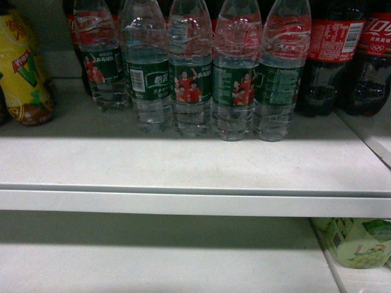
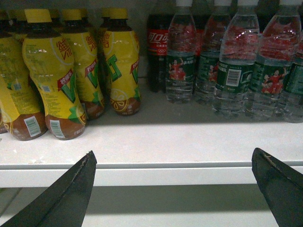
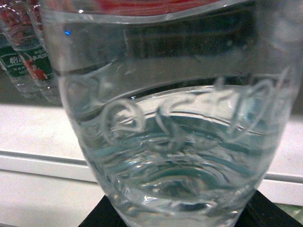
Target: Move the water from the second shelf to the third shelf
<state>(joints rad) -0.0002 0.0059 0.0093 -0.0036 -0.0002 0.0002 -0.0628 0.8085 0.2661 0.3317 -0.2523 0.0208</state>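
A clear ribbed water bottle (image 3: 170, 118) fills the right wrist view, its base sitting between the two black fingers of my right gripper (image 3: 173, 222), which is shut on it. The white shelf edge (image 3: 33, 161) runs behind the bottle. Several more water bottles (image 1: 192, 79) with dark green labels stand in a row at the back of the upper shelf (image 1: 183, 165). My left gripper (image 2: 173, 158) is open and holds nothing, its fingers (image 2: 71, 194) in front of the shelf's front lip. Neither gripper shows in the head view.
Dark cola bottles (image 1: 333, 55) stand right of the water row and yellow-labelled drink bottles (image 2: 52, 80) to its left. A lower shelf (image 1: 153, 262) lies beneath, with a green package (image 1: 360, 241) at its right end.
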